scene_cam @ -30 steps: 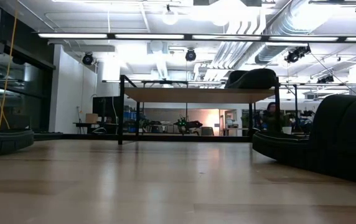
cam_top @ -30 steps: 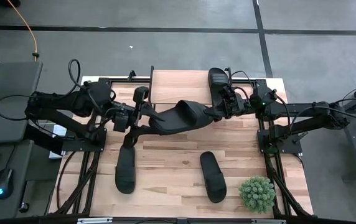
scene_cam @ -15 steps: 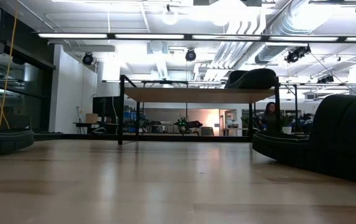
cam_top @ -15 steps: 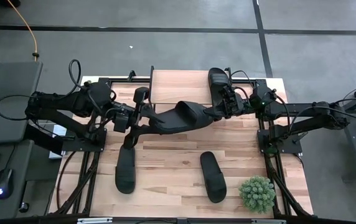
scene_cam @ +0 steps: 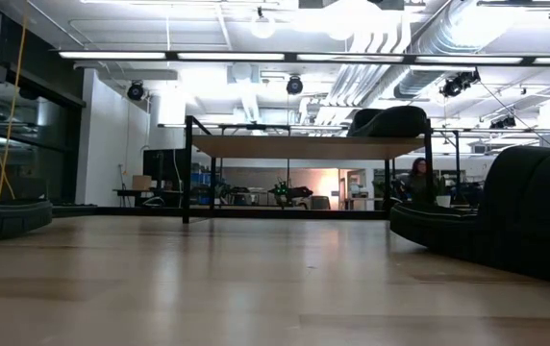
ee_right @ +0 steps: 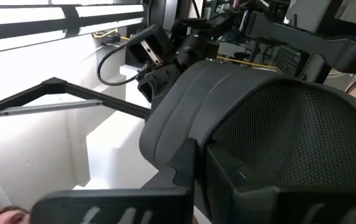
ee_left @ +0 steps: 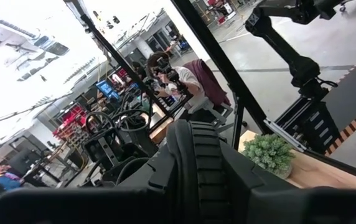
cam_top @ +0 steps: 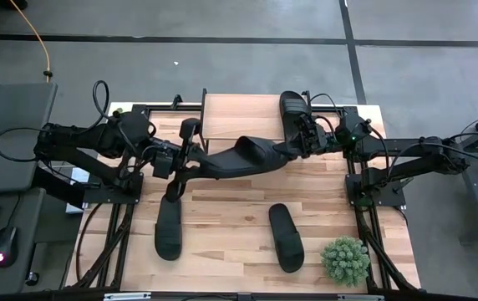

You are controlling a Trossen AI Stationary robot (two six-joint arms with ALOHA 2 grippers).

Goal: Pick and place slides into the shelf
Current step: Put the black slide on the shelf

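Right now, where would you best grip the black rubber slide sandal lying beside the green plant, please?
Come from above and pinch the black rubber slide sandal across its narrow width: it lies flat, and bare wooden tabletop shows along both long edges.

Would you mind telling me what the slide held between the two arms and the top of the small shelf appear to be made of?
The held slide looks like matte black rubber or foam: dull, with moulded ribs across the sole in the left wrist view and a fine textured footbed in the right wrist view. The left hand and right hand grip its ends. The shelf top looks like pale unglossed wood with plank seams; its legs look like thin black metal.
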